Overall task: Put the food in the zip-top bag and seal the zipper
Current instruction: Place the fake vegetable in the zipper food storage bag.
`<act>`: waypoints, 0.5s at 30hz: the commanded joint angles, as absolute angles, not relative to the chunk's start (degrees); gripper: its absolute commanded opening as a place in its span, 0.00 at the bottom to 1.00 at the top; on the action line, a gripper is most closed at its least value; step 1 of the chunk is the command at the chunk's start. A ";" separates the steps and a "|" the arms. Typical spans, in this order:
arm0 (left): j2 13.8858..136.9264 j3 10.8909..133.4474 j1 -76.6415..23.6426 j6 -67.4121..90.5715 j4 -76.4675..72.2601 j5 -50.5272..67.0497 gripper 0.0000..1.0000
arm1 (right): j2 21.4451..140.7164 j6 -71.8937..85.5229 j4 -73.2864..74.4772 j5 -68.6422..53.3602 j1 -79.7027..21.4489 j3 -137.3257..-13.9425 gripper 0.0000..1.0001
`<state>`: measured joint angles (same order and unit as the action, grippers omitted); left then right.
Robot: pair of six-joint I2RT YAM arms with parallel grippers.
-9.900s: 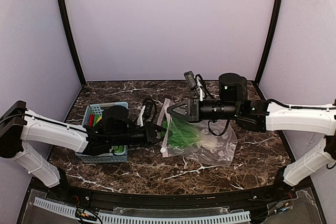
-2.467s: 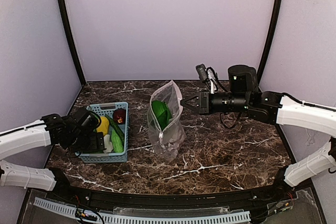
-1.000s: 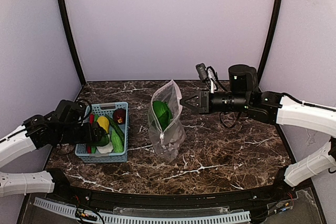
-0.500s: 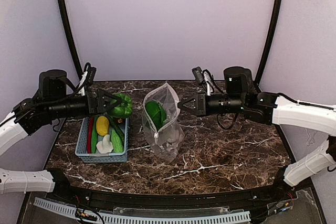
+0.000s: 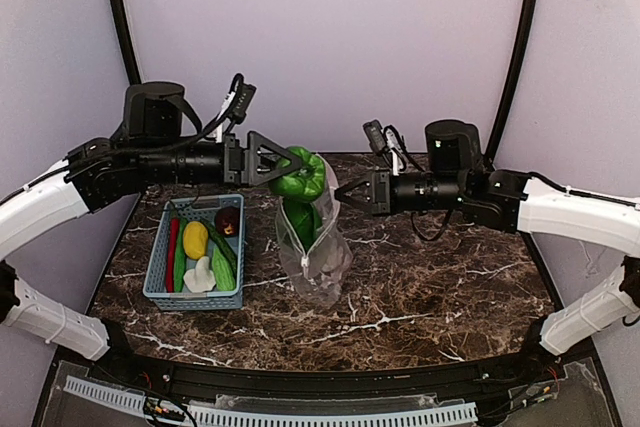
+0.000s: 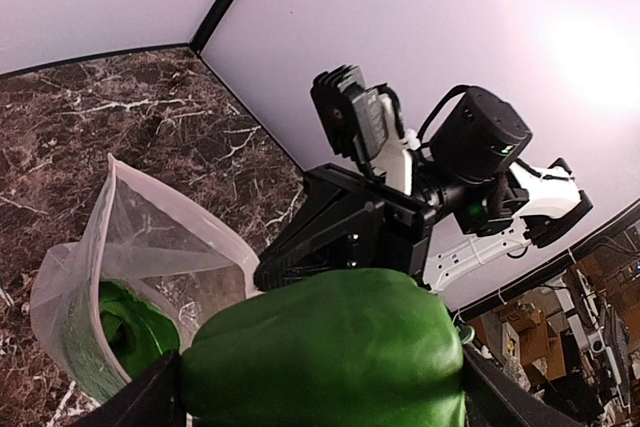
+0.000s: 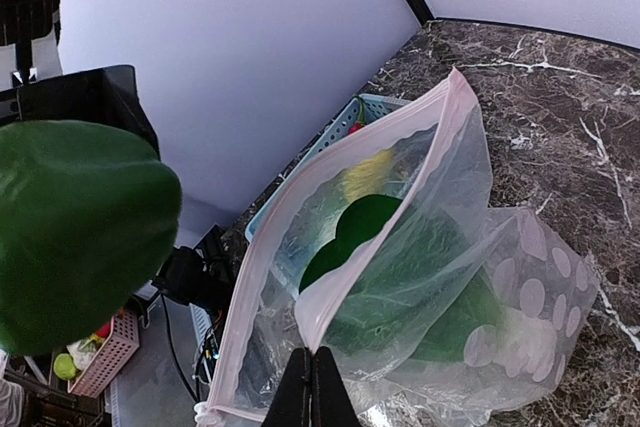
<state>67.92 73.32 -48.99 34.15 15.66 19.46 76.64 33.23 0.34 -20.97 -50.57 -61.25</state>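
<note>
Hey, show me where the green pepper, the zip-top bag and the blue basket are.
green pepper (image 5: 300, 175), top external view, middle of its side.
zip-top bag (image 5: 320, 257), top external view, clear lower body.
blue basket (image 5: 196, 300), top external view, near wall.

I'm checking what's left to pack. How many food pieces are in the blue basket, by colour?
red chilli: 1
yellow piece: 1
white piece: 1
dark red fruit: 1
green long pieces: 2 clear, perhaps a third
Total: 6, perhaps 7
</note>
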 commanded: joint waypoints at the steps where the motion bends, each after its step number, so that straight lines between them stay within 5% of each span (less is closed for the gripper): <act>1: 71.36 75.79 -49.91 32.95 17.67 17.67 0.77 | 76.35 32.14 0.81 -21.13 -50.54 -63.19 0.00; 15: 81.07 82.84 -51.04 31.30 32.42 6.82 0.76 | 75.26 31.32 2.11 -21.19 -50.63 -64.40 0.00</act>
